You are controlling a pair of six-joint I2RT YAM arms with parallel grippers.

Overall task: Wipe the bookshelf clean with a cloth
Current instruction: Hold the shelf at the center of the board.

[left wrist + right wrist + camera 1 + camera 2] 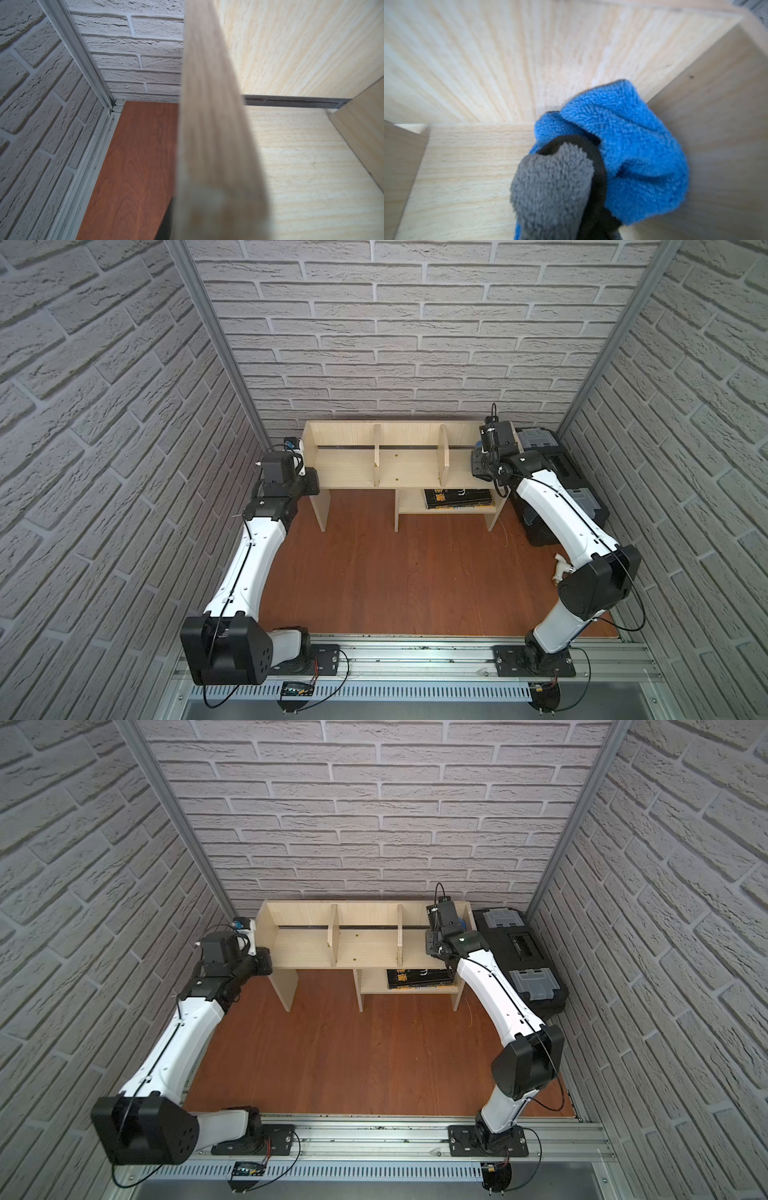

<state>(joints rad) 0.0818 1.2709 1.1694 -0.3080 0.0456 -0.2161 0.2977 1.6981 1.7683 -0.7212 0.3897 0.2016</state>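
The pale wood bookshelf (pixel 407 466) (pixel 365 946) stands against the back wall in both top views. My left gripper (pixel 311 483) (pixel 264 961) is at its left end, shut on the front edge of the left side panel (pixel 209 124); that panel runs blurred out from between the jaws in the left wrist view. My right gripper (pixel 478 466) (pixel 432 946) reaches into the right compartment and is shut on the cloth (pixel 623 149). The cloth is bunched, blue face and grey face both showing, and it presses into the corner by the right wall. It hides the fingertips.
A black toolbox (pixel 559 472) (pixel 521 952) with grey latches sits right of the shelf, behind my right arm. A dark flat book (pixel 457 497) lies on the low shelf. A white pipe fitting (pixel 561 568) rests near my right elbow. Small specks (pixel 397 456) dot the middle compartment.
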